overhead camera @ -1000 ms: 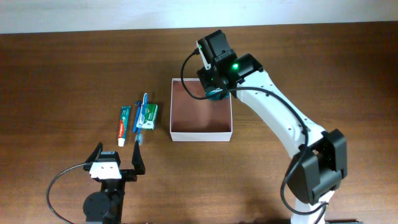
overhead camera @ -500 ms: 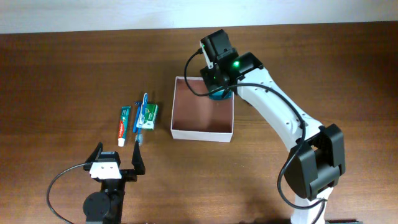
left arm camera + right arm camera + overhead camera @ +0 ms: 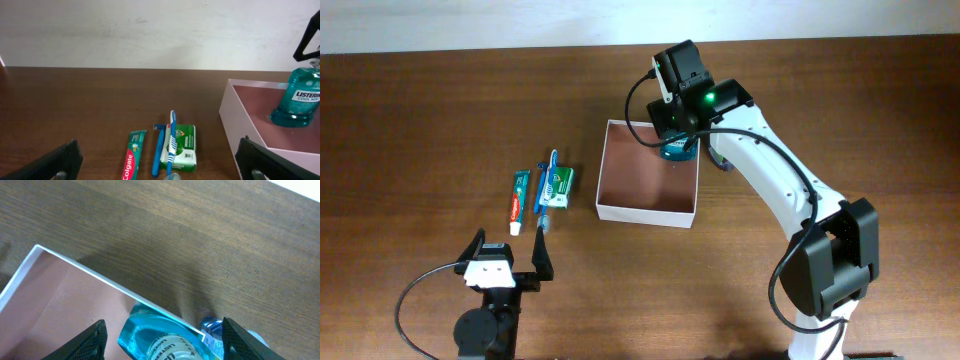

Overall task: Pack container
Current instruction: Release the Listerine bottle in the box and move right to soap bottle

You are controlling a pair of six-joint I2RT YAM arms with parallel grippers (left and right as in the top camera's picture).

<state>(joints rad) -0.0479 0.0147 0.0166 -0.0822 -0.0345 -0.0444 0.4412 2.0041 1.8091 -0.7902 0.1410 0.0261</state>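
The container [image 3: 645, 213], a square shallow box with white walls and a reddish-brown inside, sits mid-table; it also shows in the left wrist view [image 3: 241, 120] and the right wrist view [image 3: 95, 275]. A teal Listerine bottle [image 3: 678, 152] stands upright in its far right corner [image 3: 299, 102]. My right gripper [image 3: 677, 132] hovers over the bottle, its fingers spread wide on either side of it [image 3: 165, 342] without touching. My left gripper [image 3: 508, 257] is open and empty near the front edge, in front of the toiletries [image 3: 162, 162].
Left of the container lie a Colgate toothpaste [image 3: 519, 200], a blue toothbrush [image 3: 548, 185] and a green-and-white carton [image 3: 560, 187]. A small blue-capped bottle [image 3: 212, 327] lies on the table just outside the container's right wall [image 3: 719, 160].
My right gripper has moved toward the far right corner of the container. The container has slid and turned slightly to the right. The teal bottle now shows more from under the gripper.
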